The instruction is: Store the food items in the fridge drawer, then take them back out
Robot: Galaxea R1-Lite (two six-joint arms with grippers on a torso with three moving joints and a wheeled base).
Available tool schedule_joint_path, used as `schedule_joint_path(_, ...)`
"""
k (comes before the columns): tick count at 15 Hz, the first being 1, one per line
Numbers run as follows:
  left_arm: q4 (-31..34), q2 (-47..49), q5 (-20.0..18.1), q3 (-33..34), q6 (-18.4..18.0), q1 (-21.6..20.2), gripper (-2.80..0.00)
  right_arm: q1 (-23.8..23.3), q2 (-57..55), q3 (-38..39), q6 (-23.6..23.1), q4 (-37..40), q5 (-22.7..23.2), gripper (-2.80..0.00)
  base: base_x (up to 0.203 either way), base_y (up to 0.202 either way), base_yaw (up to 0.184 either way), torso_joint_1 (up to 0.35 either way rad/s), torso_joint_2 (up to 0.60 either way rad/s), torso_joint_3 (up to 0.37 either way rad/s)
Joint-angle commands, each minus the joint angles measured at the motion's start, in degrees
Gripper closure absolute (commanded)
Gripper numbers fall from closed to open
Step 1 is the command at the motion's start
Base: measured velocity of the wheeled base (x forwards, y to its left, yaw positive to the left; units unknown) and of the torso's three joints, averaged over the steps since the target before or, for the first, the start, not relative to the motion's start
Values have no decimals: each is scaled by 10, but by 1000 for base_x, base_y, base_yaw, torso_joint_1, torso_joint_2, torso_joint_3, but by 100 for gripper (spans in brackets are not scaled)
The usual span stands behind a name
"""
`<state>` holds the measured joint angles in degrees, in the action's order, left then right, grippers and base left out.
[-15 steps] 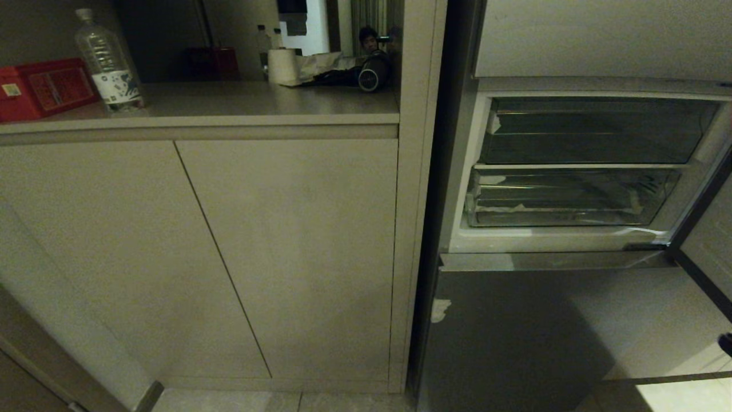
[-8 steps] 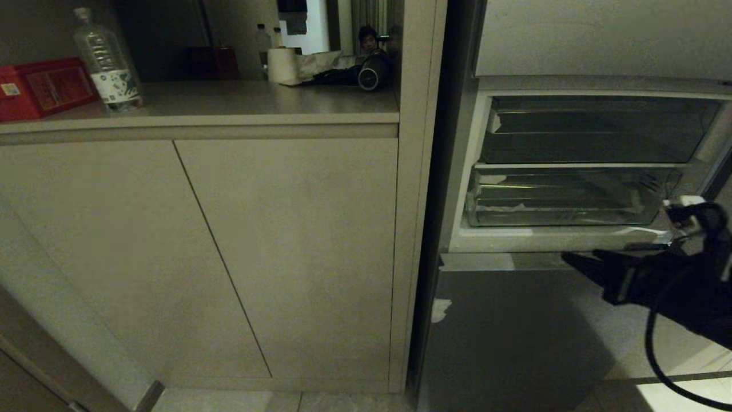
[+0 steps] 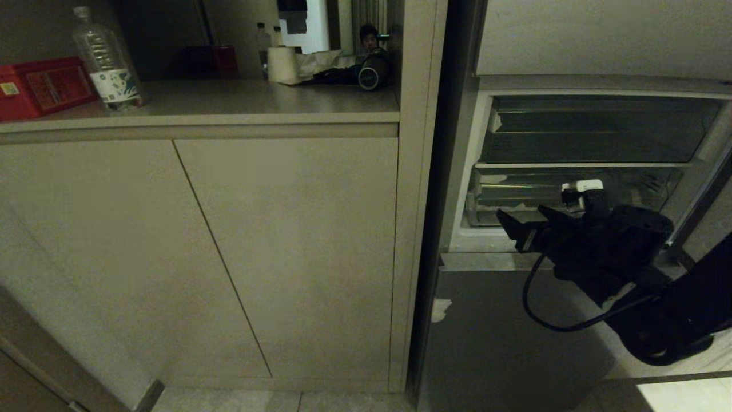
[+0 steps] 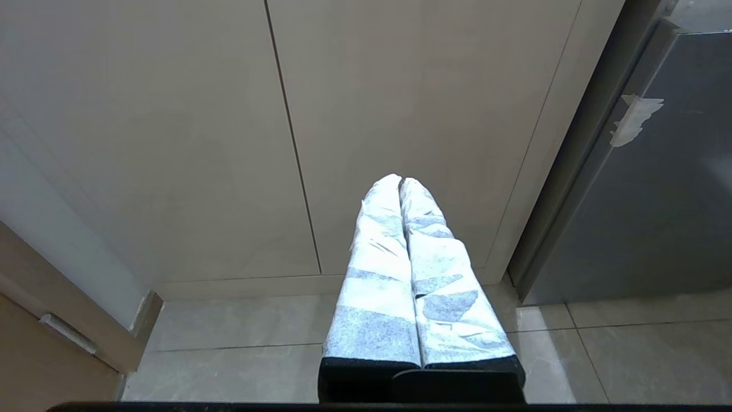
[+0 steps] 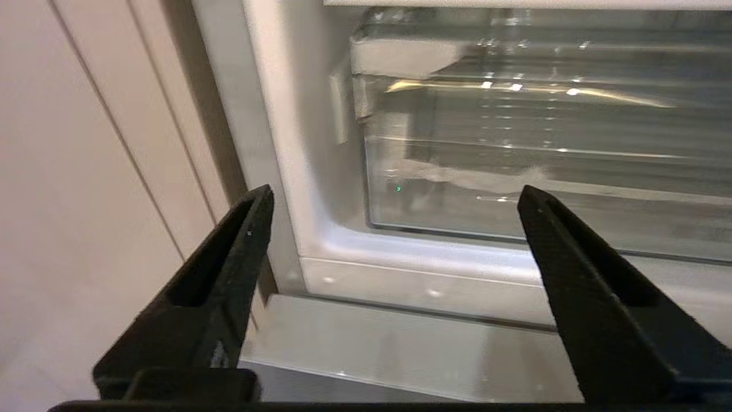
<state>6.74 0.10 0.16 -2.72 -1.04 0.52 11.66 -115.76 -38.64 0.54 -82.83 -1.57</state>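
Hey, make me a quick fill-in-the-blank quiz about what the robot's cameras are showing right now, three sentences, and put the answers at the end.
1. The right gripper hovers with its fingers spread ____ in front of the fridge drawer.
2. The left gripper points toward the lower cabinet doors with its fingers pressed ____.
3. On the counter, the clear plastic bottle stands beside a ____ box.

Missing words: open; together; red
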Motion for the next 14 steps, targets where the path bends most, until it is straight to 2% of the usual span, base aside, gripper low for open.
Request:
schedule_joint_path(1,0,0,0,0,0,0,0,12,-46,-34,0,-8,-3,-280,0,0,0,0,0,0)
schedule_joint_path(3,0,0,0,0,0,0,0,13,-74,-77,-3,-8,-12,-280,0,0,0,0,0,0)
schedule_joint_path(11,0,0,0,0,0,0,0,11,-119,-161,-9,-4,-28,-280,0,0,0,0,0,0)
schedule_joint_path(14,0,0,0,0,1,0,0,11,-130,-188,-9,18,-29,-280,0,0,0,0,0,0)
